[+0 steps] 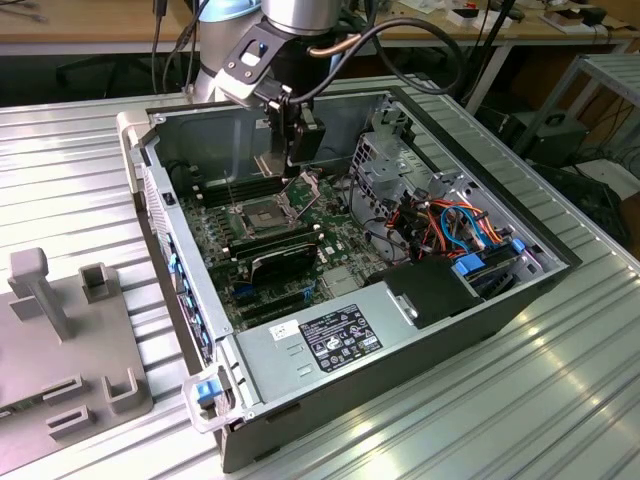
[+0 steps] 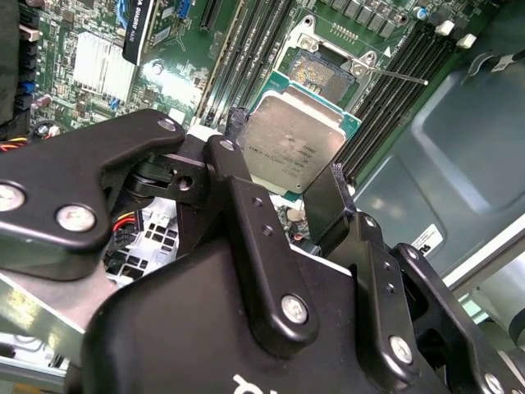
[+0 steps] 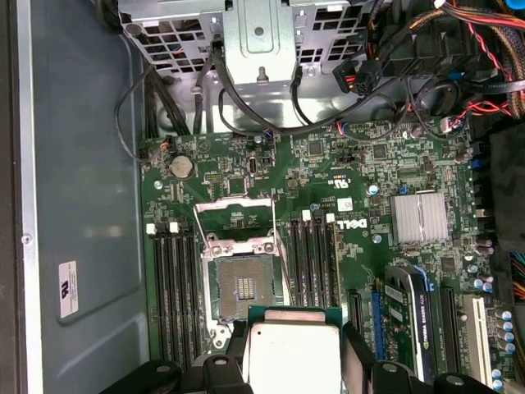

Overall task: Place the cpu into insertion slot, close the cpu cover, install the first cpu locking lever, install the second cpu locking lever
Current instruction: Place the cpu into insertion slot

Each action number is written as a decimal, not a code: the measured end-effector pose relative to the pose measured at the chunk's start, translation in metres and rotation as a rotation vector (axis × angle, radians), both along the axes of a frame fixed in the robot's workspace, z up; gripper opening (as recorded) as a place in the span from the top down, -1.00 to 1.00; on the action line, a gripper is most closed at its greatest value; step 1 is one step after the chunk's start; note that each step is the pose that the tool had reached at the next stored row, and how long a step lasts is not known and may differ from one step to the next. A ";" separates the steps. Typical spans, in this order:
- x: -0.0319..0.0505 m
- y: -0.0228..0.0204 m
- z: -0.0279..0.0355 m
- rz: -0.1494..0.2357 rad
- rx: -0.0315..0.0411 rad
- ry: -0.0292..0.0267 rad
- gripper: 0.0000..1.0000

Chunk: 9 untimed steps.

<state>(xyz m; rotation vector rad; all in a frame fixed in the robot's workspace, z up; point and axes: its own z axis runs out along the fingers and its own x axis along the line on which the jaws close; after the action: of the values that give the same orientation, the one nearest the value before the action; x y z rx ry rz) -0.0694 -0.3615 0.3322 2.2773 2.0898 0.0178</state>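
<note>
Above the motherboard [image 1: 215,232], at one o'clock from the insertion slot [image 1: 262,212] in the exterior view, the gripper [image 1: 297,150] clamps the cpu [image 2: 295,148] in its jaws. The cpu cover [image 1: 303,188] stands open.

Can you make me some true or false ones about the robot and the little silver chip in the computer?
1. The gripper is holding the chip by its edges. True.
2. The chip is already sitting in the socket. False: the socket is empty with its dark pin field showing, and the chip is held off the board, beside the socket in the first wrist view.
3. The cover is shut over the socket. False: it is swung up and open.
4. Long black memory slots run on both sides of the socket. True.
</note>
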 end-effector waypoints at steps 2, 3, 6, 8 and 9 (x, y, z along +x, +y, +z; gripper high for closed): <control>0.0001 0.0000 -0.0003 0.000 0.0000 0.0000 -0.07; 0.0001 0.0000 -0.0003 0.000 0.0001 -0.0001 -0.07; 0.0001 0.0000 -0.0003 0.000 0.0000 0.0000 -0.07; 0.0003 0.0000 -0.0005 0.000 0.0001 -0.0001 -0.07; 0.0004 0.0000 -0.0006 0.000 0.0001 -0.0001 -0.07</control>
<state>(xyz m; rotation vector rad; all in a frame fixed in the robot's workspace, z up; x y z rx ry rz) -0.0690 -0.3615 0.3317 2.2771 2.0900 0.0180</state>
